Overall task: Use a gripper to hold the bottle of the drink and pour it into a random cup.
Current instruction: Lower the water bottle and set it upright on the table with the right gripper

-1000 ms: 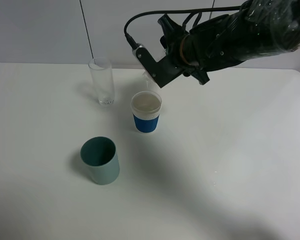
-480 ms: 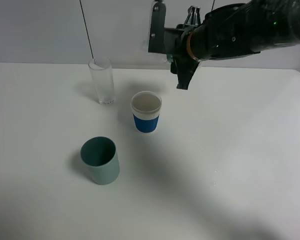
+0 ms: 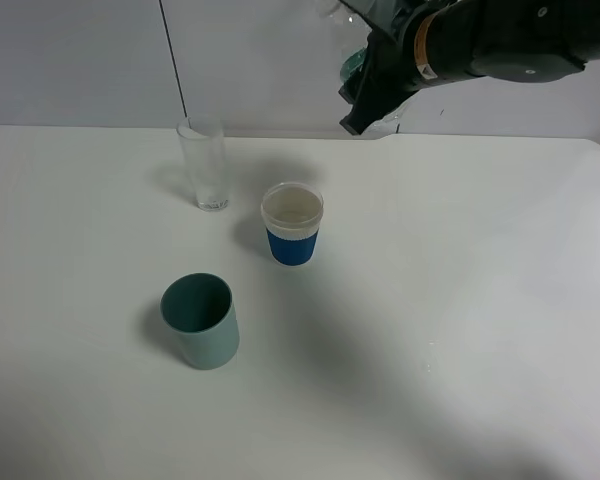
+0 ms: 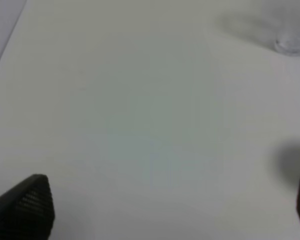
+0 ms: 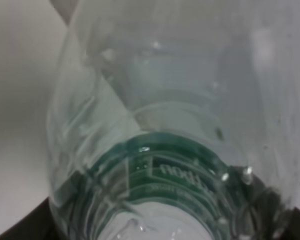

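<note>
The white paper cup with a blue band (image 3: 293,224) stands upright in the middle of the table, with pale liquid inside. My right gripper (image 3: 372,88) is shut on the bottle of the drink (image 3: 353,66) and holds it high above the table's back edge, behind and right of the cup. In the right wrist view the clear bottle with its green label (image 5: 165,165) fills the frame, and the black fingers (image 5: 20,227) show at its sides. My left gripper (image 4: 165,210) is open and empty over bare table; it does not show in the high view.
A tall clear glass (image 3: 203,163) stands behind and left of the cup; its base shows in the left wrist view (image 4: 290,44). A teal-green plastic cup (image 3: 200,320) stands at the front left. The white table (image 3: 460,300) meets a white wall at the back.
My right arm has risen a little and turned, tipping the bottle back up from its tilt just behind the cup. The cups and glass have not moved.
</note>
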Controlling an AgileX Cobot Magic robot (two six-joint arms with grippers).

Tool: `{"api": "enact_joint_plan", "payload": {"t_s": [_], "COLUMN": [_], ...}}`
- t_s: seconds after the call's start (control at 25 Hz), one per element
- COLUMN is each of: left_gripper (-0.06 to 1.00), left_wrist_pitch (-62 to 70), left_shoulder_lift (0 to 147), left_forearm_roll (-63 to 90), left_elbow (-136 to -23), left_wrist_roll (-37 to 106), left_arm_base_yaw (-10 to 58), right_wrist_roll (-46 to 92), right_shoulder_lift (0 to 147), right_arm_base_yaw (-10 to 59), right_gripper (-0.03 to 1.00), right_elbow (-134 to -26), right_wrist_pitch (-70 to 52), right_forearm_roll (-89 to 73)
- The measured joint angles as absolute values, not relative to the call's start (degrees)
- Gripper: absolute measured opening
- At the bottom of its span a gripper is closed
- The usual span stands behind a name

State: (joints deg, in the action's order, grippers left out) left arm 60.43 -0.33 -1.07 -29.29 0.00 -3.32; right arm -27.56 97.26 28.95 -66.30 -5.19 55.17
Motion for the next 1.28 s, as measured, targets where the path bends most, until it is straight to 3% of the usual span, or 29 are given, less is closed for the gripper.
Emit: {"api": "enact_joint_plan", "payload": {"t_s": [0.48,0.92,1.28], "left_gripper": [0.98,0.98,0.98], "left_wrist_pitch": [60.43,60.43,60.43], "left_shoulder_lift": [-0.33,-0.33,-0.33], "left_forearm_roll": [-1.07,-1.07,-1.07], "left_elbow": [-29.29,-29.29,-29.29], "left_wrist_roll": [0.0,0.0,0.0], "left_arm_base_yaw": [-3.32,-3.32,-3.32], "right_wrist_roll": [-27.93,-26.33,-15.9], "right_shoulder_lift": [97.13,97.07,97.44], "right_arm_base_yaw": [20.61,12.09,8.85], "right_gripper": [0.55,0.55,0.55], "right_elbow": [-53.68,-43.08,-39.63], "right_wrist_pitch": [24.8,35.24,43.34], "right_forearm_roll": [48.27,45.34,38.88]}}
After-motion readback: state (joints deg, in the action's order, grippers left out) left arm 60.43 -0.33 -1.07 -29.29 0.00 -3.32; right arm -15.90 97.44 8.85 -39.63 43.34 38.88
